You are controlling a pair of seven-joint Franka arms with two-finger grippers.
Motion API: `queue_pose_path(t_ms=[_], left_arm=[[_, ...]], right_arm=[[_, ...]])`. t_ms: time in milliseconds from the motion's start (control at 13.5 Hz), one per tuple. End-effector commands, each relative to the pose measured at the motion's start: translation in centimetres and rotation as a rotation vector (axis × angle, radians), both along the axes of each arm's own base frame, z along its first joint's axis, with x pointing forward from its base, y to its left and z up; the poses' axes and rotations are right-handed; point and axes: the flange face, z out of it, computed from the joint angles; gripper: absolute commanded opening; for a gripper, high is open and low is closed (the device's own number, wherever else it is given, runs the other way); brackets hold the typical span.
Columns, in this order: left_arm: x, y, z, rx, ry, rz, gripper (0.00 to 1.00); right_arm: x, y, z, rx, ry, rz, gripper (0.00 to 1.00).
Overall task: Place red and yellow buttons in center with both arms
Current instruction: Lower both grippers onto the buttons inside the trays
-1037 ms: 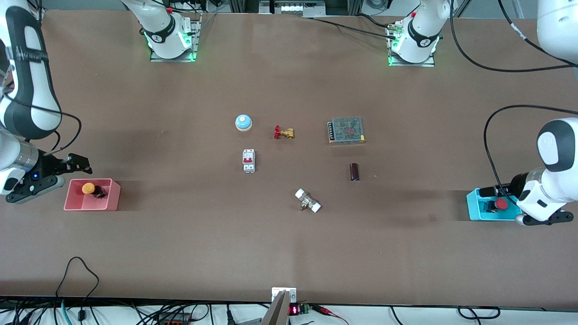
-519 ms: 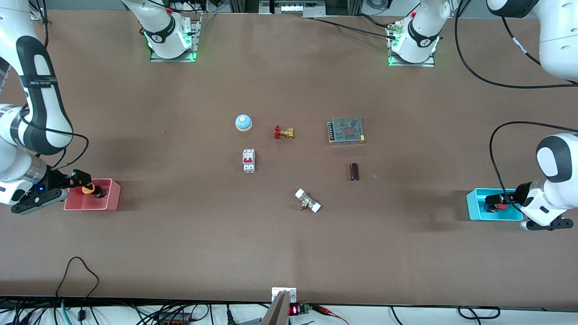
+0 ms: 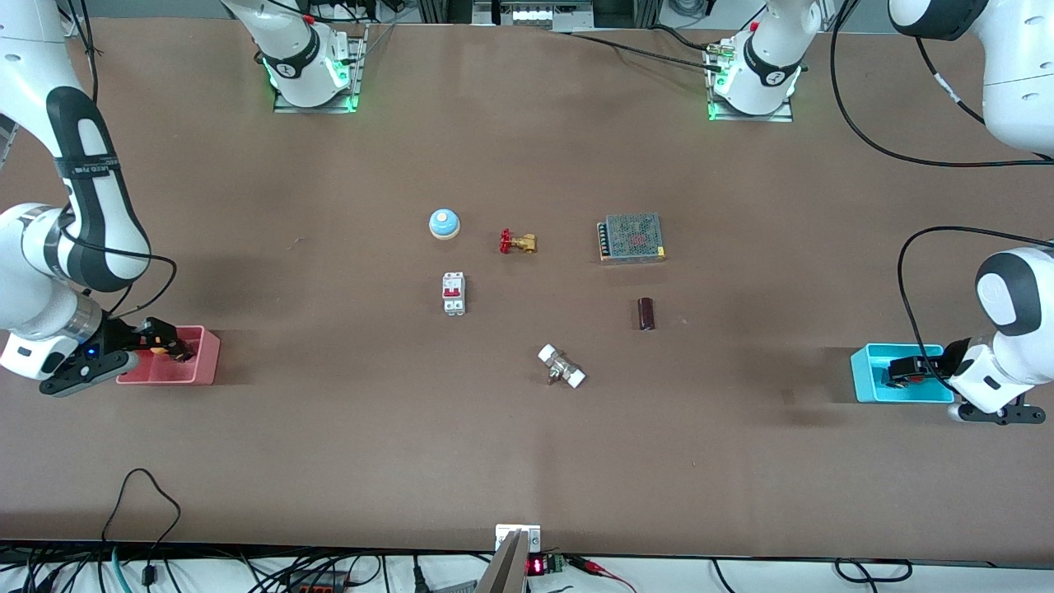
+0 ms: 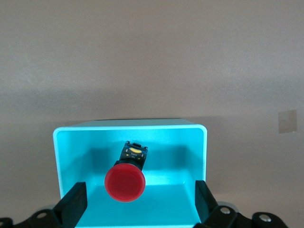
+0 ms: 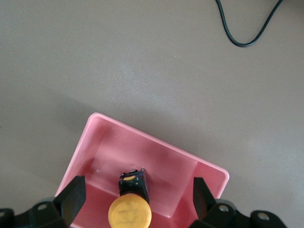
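The orange-yellow button (image 5: 129, 212) lies in a pink bin (image 5: 161, 154) at the right arm's end of the table. My right gripper (image 5: 137, 199) is open and above the bin, over the button. The red button (image 4: 124, 182) lies in a cyan bin (image 4: 130, 127) at the left arm's end. My left gripper (image 4: 140, 204) is open and still above it. In the front view the right gripper (image 3: 165, 342) and left gripper (image 3: 904, 369) cover both buttons. The centre (image 3: 535, 301) is bare brown tabletop.
Around the centre lie a blue bell (image 3: 444, 223), a brass valve with a red handle (image 3: 517, 241), a white breaker (image 3: 454, 293), a mesh-topped power supply (image 3: 631, 237), a dark cylinder (image 3: 646, 314) and a white-ended fitting (image 3: 561, 366).
Both grippers have come down towards their bins. The right gripper moved in from beside the pink bin to over the yellow button. The left gripper lowered towards the red button.
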Motion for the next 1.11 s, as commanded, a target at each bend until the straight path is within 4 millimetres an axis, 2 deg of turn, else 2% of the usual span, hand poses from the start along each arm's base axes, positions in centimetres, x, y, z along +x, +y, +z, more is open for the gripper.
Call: queue_pose_path(t_ms=[0,296,741,889,1037], left_arm=[[-0.1,1.0,-1.4,-0.011,0.014,-0.022,1.0],[-0.3,1.1,-3.2,-0.019,0.035,-0.012,1.0],[-0.4,1.3,-4.2,-0.017,0.047,-0.021,1.0],[-0.4,1.3,-4.4,-0.017,0.049,-0.023,1.0],[-0.4,1.3,-4.5,-0.017,0.05,-0.031,0.91]], right_arm=[[-0.4,0.0,-0.7,-0.004,0.003,0.018,1.0],[-0.8,-0.2,-1.9,0.0,0.026,0.023,1.0],[-1.5,-1.1,-2.6,0.003,0.045,0.012,1.0],[-1.6,-1.3,-2.9,0.002,0.048,0.032,0.93],[-1.7,-1.5,-3.0,0.003,0.05,0.03,0.81]])
